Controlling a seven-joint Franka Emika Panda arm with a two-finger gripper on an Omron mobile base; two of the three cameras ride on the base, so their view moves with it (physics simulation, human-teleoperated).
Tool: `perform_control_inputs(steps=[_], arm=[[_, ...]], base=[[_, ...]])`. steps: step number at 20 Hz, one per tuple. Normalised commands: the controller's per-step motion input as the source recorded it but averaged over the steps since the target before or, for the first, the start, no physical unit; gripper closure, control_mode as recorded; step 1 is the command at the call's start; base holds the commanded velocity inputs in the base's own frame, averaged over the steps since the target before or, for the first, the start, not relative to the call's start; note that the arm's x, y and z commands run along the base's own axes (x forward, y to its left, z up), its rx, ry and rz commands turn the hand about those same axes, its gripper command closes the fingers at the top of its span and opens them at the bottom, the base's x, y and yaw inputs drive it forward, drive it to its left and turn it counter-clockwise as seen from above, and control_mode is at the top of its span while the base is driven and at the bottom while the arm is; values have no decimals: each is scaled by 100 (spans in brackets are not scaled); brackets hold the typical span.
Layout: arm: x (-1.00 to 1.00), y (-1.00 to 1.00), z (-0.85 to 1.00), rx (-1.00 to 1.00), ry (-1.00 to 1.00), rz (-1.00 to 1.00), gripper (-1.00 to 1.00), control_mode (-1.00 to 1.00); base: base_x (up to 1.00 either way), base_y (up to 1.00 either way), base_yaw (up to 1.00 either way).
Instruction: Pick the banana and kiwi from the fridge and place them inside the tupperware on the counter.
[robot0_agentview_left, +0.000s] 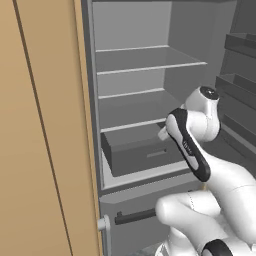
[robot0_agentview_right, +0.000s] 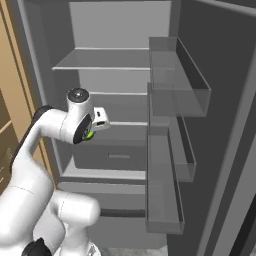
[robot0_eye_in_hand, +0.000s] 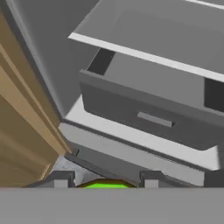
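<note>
Two finger tips of the pincer (robot0_eye_in_hand: 105, 180) stand on both sides of the kiwi (robot0_eye_in_hand: 105, 185) in the hand view, so the pincer is grasping the kiwi. In the right base view the green kiwi (robot0_agentview_right: 89, 134) shows at the hand, in front of the open fridge (robot0_agentview_right: 120, 30). Around it are grey shelves (robot0_agentview_left: 150, 65), bare where they show, and a dark drawer (robot0_eye_in_hand: 148, 118) below them. The tan door panel (robot0_agentview_left: 40, 150) stands at the left, and the door racks (robot0_agentview_right: 170, 90) at the right.
</note>
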Motion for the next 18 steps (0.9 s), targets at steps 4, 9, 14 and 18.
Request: perform_control_inputs(steps=[4, 9, 14, 18], arm=[[-82, 4, -1, -4, 3, 12, 100, -100], [-84, 0, -4, -1, -8, 11, 100, -100], [-72, 0, 0, 0, -10, 9, 100, -100], [-53, 0, 0, 0, 2, 7, 100, -100]], base=[[0, 0, 0], [0, 0, 0], [0, 0, 0], [0, 0, 0]])
